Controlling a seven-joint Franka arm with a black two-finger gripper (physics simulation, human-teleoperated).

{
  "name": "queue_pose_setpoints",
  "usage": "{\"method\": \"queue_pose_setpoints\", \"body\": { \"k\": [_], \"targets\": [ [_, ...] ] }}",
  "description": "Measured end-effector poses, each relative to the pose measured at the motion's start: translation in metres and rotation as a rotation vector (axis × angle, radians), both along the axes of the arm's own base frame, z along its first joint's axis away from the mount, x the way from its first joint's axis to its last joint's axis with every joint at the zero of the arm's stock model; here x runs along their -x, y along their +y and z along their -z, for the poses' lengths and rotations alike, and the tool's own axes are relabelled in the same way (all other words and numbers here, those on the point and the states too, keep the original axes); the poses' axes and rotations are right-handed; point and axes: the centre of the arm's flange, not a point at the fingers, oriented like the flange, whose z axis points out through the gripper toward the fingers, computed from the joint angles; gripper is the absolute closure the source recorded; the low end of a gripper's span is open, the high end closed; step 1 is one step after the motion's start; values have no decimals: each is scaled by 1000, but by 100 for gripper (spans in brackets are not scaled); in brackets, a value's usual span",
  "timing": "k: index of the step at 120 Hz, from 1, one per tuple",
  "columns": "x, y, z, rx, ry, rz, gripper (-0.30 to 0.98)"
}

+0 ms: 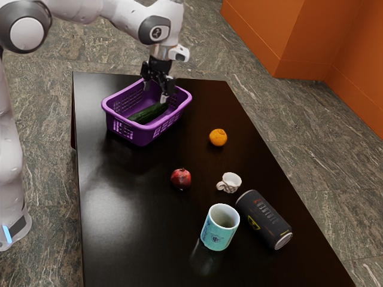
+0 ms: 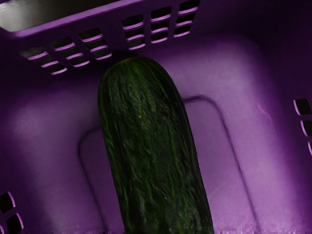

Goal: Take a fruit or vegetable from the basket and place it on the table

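- The cucumber [image 1: 148, 113] lies in the purple basket [image 1: 142, 137]; in the exterior view the basket's side hides part of it, and in the wrist view one end runs out of the picture.
- The gripper [image 1: 155, 94] is over the basket, near one end of the cucumber; its black parts blend together against the dark background, but the jaws seem to stand apart, one on either side of a gap; whether either touches the cucumber I cannot tell.
- The arm [image 1: 125, 13] is cut off by the exterior view's edge, as is the near end of the table [image 1: 128, 221]; the lettering on the can [image 1: 263, 220] is too small to read.
- Counted: one basket with slotted walls; one cucumber; one orange [image 1: 218, 137]; one red pomegranate [image 1: 181, 179]; one white teacup [image 1: 230, 182]; one teal mug [image 1: 216, 235]; one dark can on its side.
- The orange, pomegranate, teacup, mug and can are on the table outside the basket; the mug stands upright near the can, and the teacup is near them both.
- The table is dark and glossy, with pale sheen and a faint reflection beside the mug; the floor [image 1: 323, 155] is grey, veined stone; orange panels [image 1: 263, 36] rise from it at the exterior view's upper right.
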Motion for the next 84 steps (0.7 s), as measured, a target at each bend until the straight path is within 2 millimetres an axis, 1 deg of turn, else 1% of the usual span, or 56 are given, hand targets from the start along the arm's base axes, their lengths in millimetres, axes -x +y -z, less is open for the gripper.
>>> {"method": "queue_pose_setpoints", "body": {
  "k": [19, 41, 49, 59, 66, 69, 84],
  "targets": [
    [8, 1, 18, 6, 14, -8, 0],
    [7, -9, 31, -2, 10, 11, 0],
    [6, -12, 37, -7, 10, 19, -11],
    [5, -16, 41, -9, 9, 30, -22],
    [6, -16, 42, -12, 6, 31, -5],
    [6, -16, 42, -15, 4, 32, 0],
    [5, -17, 39, -26, -5, 38, 0]
  ]
}}
